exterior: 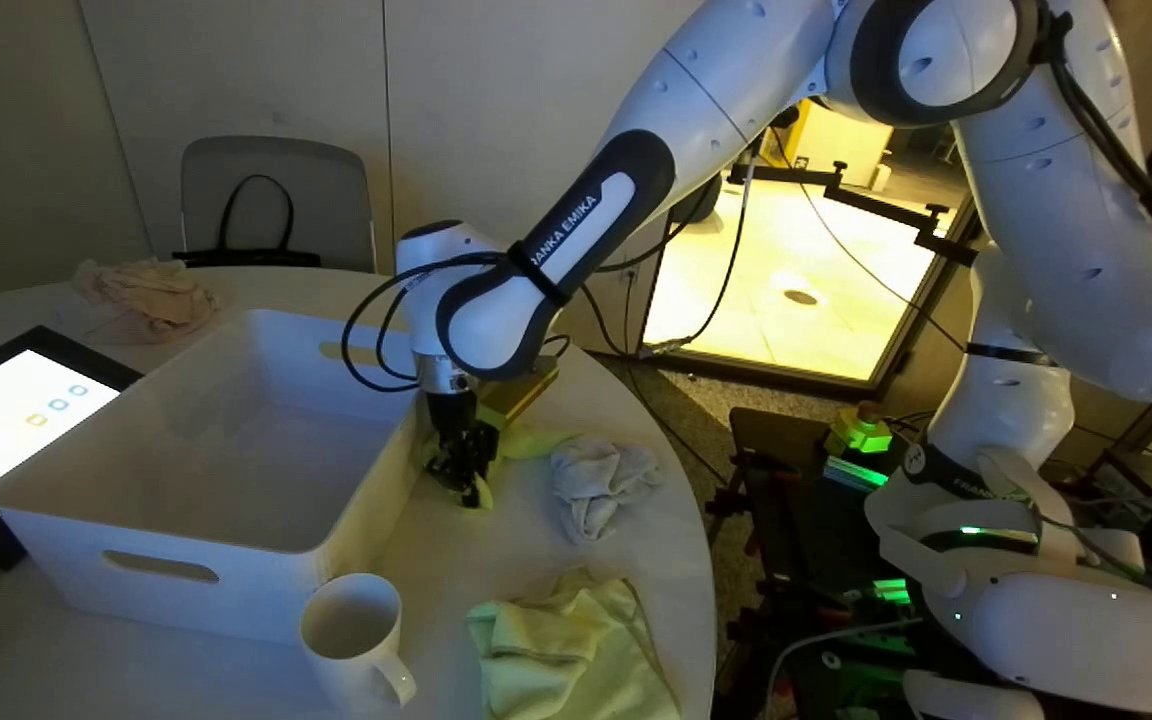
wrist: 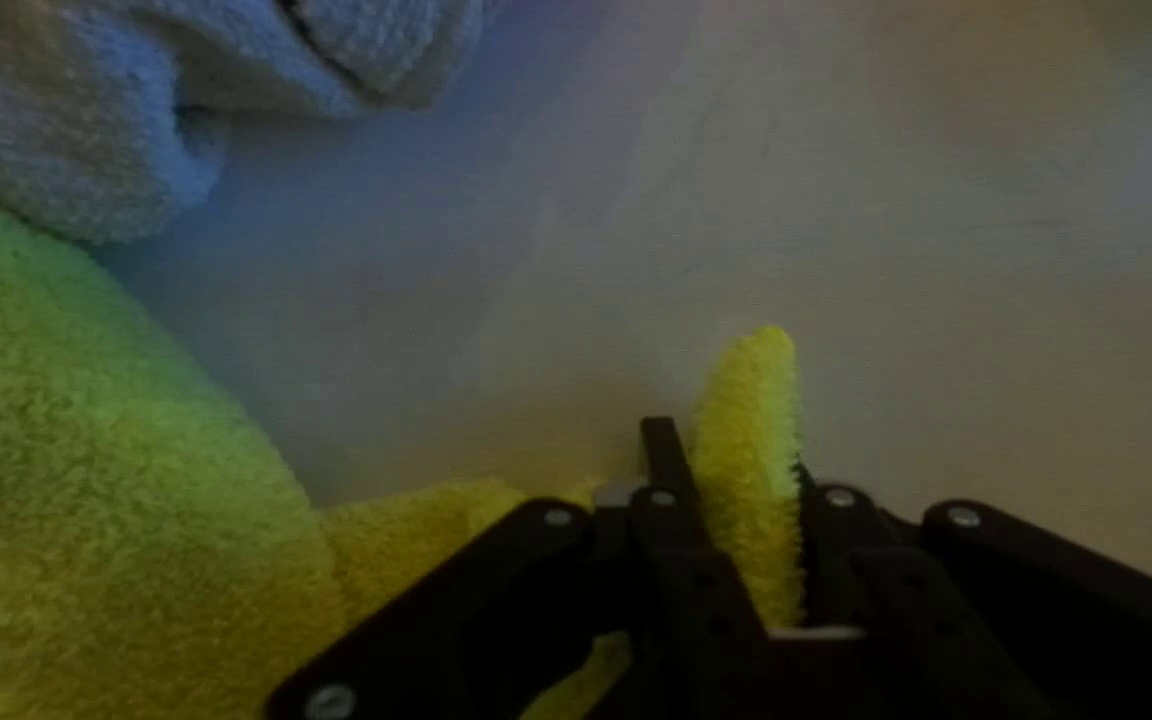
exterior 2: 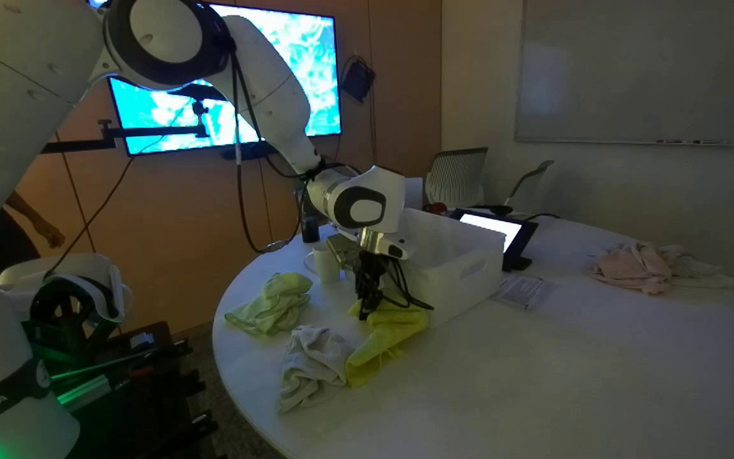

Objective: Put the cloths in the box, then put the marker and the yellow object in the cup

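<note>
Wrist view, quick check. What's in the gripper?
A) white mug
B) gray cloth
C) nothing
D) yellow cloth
D: the wrist view shows a fold of the yellow cloth pinched in the gripper, while the gray cloth lies apart from the gripper, at the upper left of that picture.

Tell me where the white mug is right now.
The white mug stands upright at the bottom of an exterior view, left of center, in front of the white box's near corner; the pale green cloth lies to its right.
</note>
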